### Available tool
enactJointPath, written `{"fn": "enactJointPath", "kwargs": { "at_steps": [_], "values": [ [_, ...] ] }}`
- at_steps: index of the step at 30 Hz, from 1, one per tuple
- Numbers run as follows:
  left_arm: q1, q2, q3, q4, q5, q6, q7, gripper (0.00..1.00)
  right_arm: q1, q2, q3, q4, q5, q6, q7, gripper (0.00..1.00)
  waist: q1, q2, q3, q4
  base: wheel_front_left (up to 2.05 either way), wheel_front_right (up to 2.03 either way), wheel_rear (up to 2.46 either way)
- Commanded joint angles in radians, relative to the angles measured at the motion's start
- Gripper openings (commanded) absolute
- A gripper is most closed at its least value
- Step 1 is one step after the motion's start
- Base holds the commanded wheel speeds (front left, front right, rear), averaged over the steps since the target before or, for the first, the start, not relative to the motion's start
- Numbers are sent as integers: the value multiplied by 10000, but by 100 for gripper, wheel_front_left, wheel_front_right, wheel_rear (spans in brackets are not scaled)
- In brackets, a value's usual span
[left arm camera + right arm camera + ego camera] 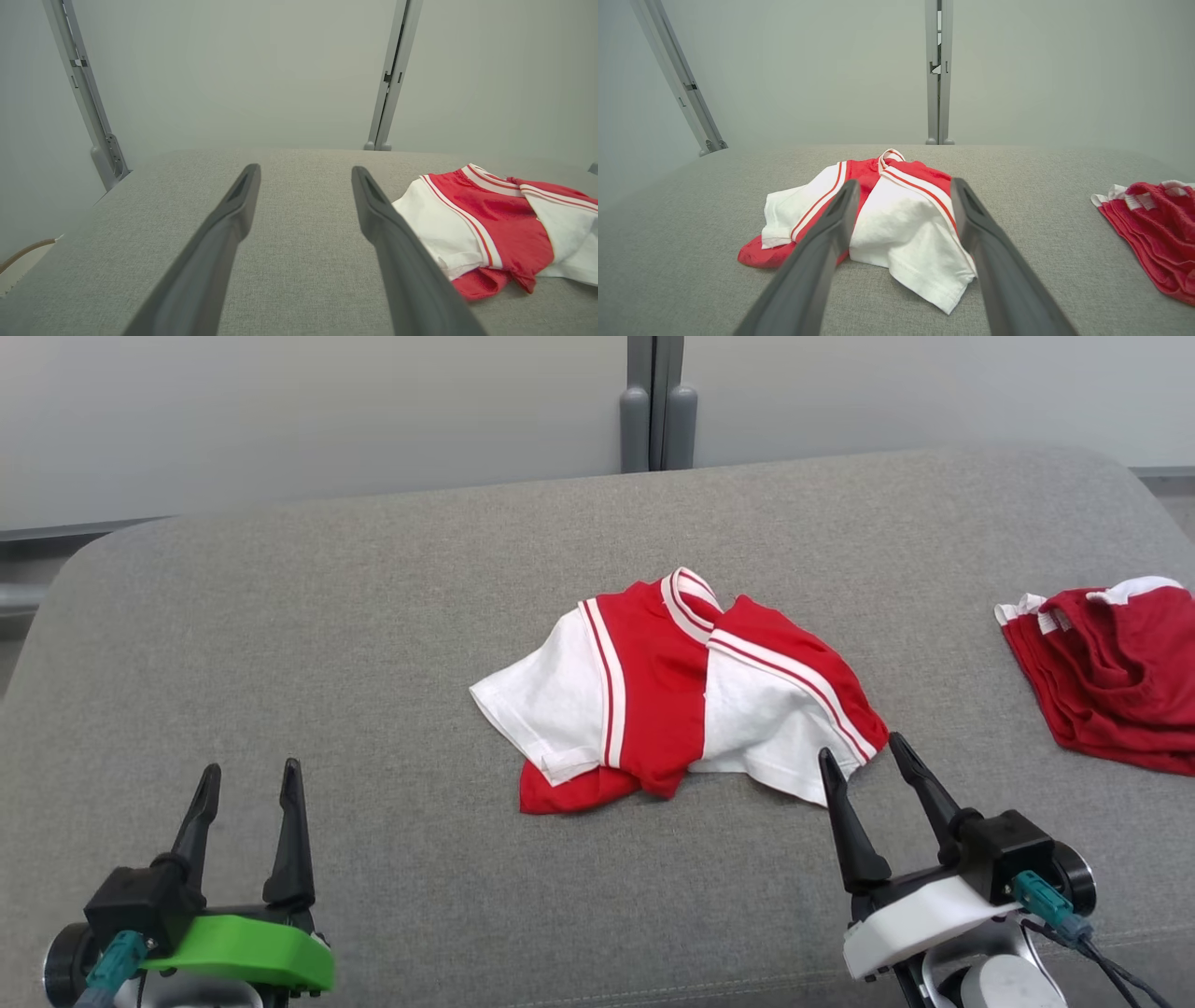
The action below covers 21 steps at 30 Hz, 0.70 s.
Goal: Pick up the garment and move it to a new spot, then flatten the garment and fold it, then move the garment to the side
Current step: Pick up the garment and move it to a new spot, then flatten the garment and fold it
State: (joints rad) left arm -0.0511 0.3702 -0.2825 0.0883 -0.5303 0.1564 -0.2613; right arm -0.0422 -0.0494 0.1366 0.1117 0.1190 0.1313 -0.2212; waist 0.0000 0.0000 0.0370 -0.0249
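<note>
A: Near edge first. What is the left gripper (252, 765) doing?

B: It is sitting at the near left of the grey surface (373, 644), with its fingers standing apart and nothing between them. Its wrist view is showing bare grey covering between the two fingers, and the garment off to its right.

A: And the right gripper (862, 746)?

B: It is hovering at the near right, with its fingers spread wide and holding nothing. Its tips are pointing at the near right corner of the garment (672, 695), just beside the white sleeve hem. They are not touching it.

A: Where is the garment lying?

B: It is lying crumpled around the middle of the surface, well apart from the left gripper. It is showing white panels, red panels and red-and-white striped trim. A red fold is poking out at its near left edge and a striped band is bunching up at the far side.

A: Anything further out?

B: A second, darker red piece of clothing (1111, 672) is lying bunched at the right edge of the surface, apart from the first. Beyond the far edge a pale wall (280, 411) is standing, with a grey post (658, 411) rising behind the middle.
</note>
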Motion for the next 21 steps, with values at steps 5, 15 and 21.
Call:
{"fn": "enactJointPath", "kwargs": {
  "at_steps": [5,15,21],
  "values": [
    [533,65,-34,32,-36,76,-8,100,449,-26,-33,-281,-74,-11,217,100,0,0,-400,21,0,0,0],
    [492,94,-110,67,-21,96,4,100,561,-25,-69,-504,-74,-11,371,100,0,0,-377,99,0,0,0],
    [326,77,-158,19,-16,139,65,100,474,-42,-78,-481,-110,-11,505,100,0,0,-252,219,0,0,0]
  ]
}}
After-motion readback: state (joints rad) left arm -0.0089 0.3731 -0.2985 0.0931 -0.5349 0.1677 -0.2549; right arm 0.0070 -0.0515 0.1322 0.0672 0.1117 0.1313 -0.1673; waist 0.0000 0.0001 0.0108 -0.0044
